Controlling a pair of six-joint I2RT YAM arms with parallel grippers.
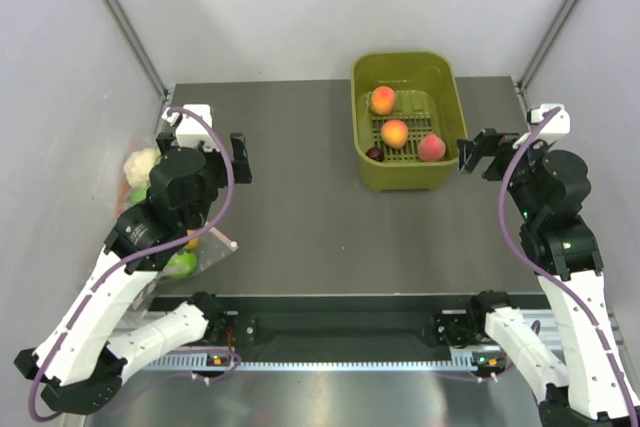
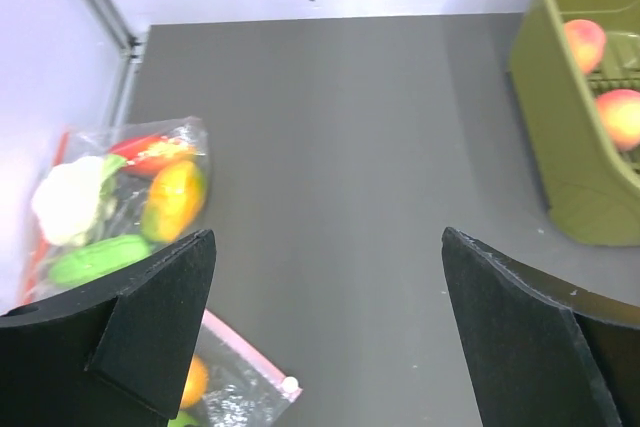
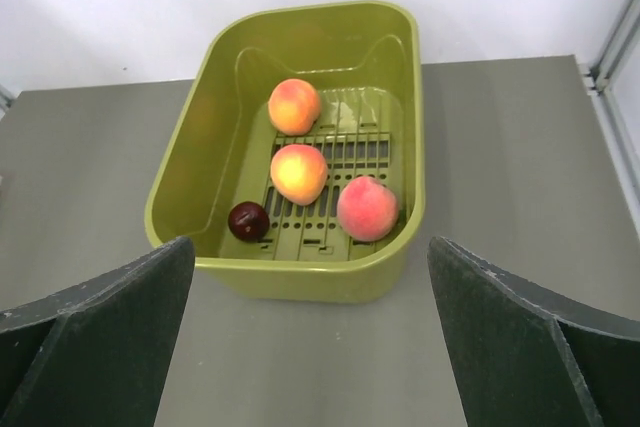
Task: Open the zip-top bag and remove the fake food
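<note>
- Dark grey tabletop (image 1: 300,147) inside a white-walled enclosure (image 1: 300,7); both arm bases sit at the near edge.
- Zip-top bag (image 2: 125,192): lies flat at the far-left edge of the table, against the left wall. Its orange-red zip strip (image 2: 60,147) runs along the side nearest that wall.
- Bag contents, seen through the clear plastic: white cauliflower (image 2: 70,197), green oblong piece (image 2: 95,259), yellow-orange piece (image 2: 172,199), glossy red piece (image 2: 150,150).
- Left gripper (image 2: 327,237): jaws spread wide, nothing held; bare table and a corner of the second clear bag show between the fingers. The zip-top bag lies to the left of the left finger and outside the gap, its near corner hidden behind that finger.
- Left arm pose, top view: the arm rises from the near-left, the elbow is folded low by the near-left corner, and the wrist hangs over the left side of the table, covering part of the zip-top bag.
- Second clear bag (image 2: 245,362) with a pale pink strip: lies nearer the arm bases than the zip-top bag, partly hidden behind the left finger. An orange piece and a green piece show inside it.
- Right gripper (image 3: 310,242): jaws spread wide, nothing held. It faces the olive-green basin (image 3: 225,77) from just beside the basin's right wall.
- Right arm pose, top view: upright along the right edge of the table, well apart from both bags.
- Basin contents: three peaches (image 3: 299,173) and a dark plum (image 3: 248,220) on the slotted floor.
</note>
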